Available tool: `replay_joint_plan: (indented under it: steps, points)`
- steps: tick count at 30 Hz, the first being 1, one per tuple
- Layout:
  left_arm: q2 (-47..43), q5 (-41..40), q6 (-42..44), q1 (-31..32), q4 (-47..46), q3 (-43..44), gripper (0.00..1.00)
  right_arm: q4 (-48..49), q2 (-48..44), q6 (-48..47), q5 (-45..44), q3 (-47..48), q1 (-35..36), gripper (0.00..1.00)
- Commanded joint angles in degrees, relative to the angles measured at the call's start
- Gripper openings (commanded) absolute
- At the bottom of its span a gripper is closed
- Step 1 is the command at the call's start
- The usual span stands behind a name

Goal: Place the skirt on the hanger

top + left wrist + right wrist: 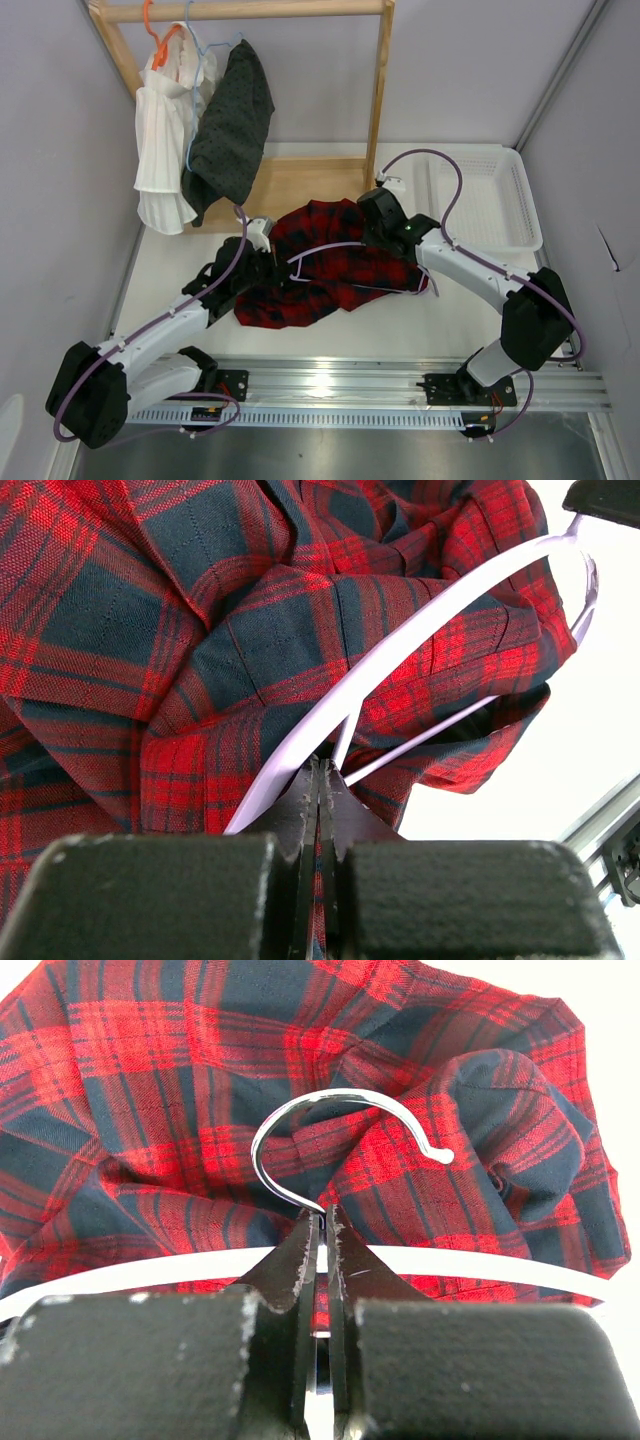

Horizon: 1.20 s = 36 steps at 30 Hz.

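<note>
The red-and-black checked skirt point(320, 268) lies crumpled on the white table between both arms. The lilac hanger point(330, 247) rests on and partly inside it. My left gripper point(283, 272) is at the skirt's left edge. In the left wrist view it point(320, 765) is shut on a fold of the skirt point(200, 630), and the hanger's arm point(400, 640) runs past the tips. My right gripper point(375, 235) is at the skirt's far right side. In the right wrist view it point(322, 1215) is shut on the hanger point(150, 1272) at the base of its metal hook point(330, 1100), with the skirt point(180, 1050) behind.
A wooden rack point(380, 90) stands at the back. On it hang a white pleated garment point(165, 150) on an orange hanger and a dark dotted garment point(232, 125) on a pale blue one. A white basket point(490, 200) sits back right. A metal rail point(400, 385) runs along the near edge.
</note>
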State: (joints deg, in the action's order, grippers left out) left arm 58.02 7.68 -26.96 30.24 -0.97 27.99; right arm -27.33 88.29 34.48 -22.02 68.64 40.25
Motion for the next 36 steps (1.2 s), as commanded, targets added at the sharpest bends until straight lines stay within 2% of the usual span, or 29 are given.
replay_joint_plan:
  steps: [1, 27, 36]
  points:
    - [0.25, -0.83, 0.42, -0.62, -1.31, 3.12, 0.0, 1.32, -2.95, -0.55, -1.01, -0.52, -0.35, 0.0]
    - [-3.0, -0.21, 0.77, -1.59, 0.18, 3.3, 0.0, -0.44, -2.69, -1.6, -4.34, -0.44, -0.26, 0.0]
    - [-4.05, -6.88, -1.77, -1.59, 4.48, 0.23, 0.0, -2.02, 0.29, -2.31, -5.31, 4.12, 0.09, 0.0]
